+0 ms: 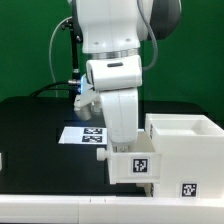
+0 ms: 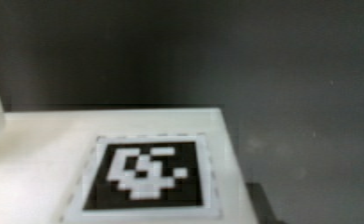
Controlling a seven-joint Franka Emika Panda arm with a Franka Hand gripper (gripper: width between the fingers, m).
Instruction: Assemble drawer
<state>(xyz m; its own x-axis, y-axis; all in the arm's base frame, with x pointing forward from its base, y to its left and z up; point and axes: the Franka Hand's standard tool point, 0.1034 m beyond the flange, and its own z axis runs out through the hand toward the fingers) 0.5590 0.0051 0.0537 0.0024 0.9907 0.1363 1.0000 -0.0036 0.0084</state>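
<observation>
Seemingly the claw [image 1: 122, 150] grips a small tray [image 1: 134, 165], though that is hidden; slide it squarely toward the casing [image 1: 186, 150] near the desk's front edge.

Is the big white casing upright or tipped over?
Upright: the casing sits flat on the table, its open top facing up and its tag on the front.

Black table [image 1: 30, 125]: marker board [image 1: 85, 134], casing [image 1: 185, 150].
</observation>
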